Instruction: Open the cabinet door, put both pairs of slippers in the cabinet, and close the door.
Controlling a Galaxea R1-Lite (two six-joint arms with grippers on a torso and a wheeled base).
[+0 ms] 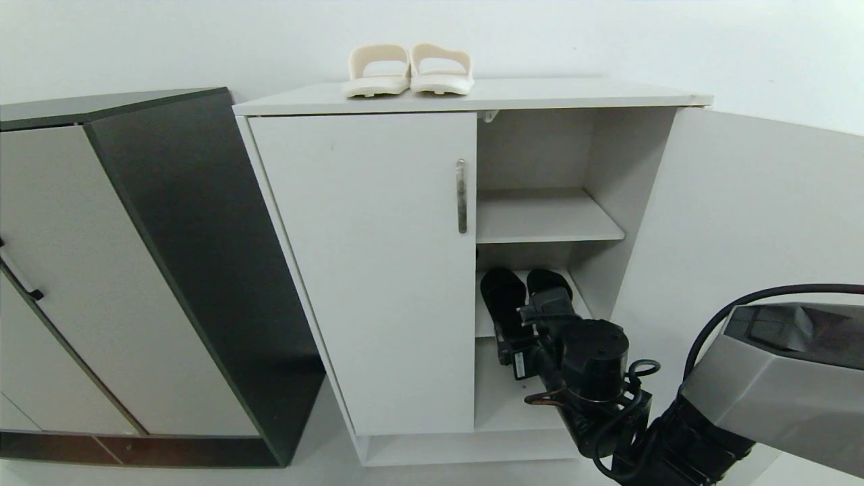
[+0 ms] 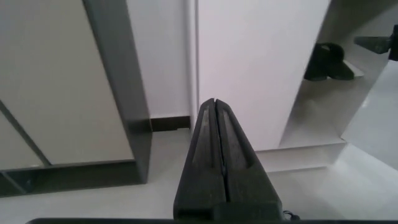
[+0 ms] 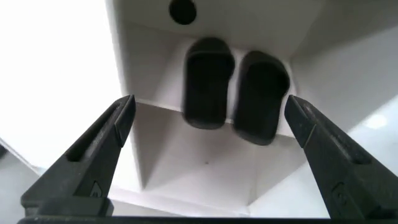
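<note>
White cabinet (image 1: 574,91), right door (image 1: 742,236) swung open and left door (image 1: 364,270) shut, holds the black slippers (image 1: 503,291) side by side on its second shelf (image 1: 579,300), lengthwise front to back, while cream slippers (image 1: 408,71) sit on top; right hand (image 3: 209,102) open before the black pair, left hand (image 2: 214,124) closed, empty.

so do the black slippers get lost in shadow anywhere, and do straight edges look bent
Head view: the pair of black slippers blends into the black right gripper before it; the white cabinet has sides leaning inward toward the floor. Right wrist view: they stand out against its bright white interior.
</note>
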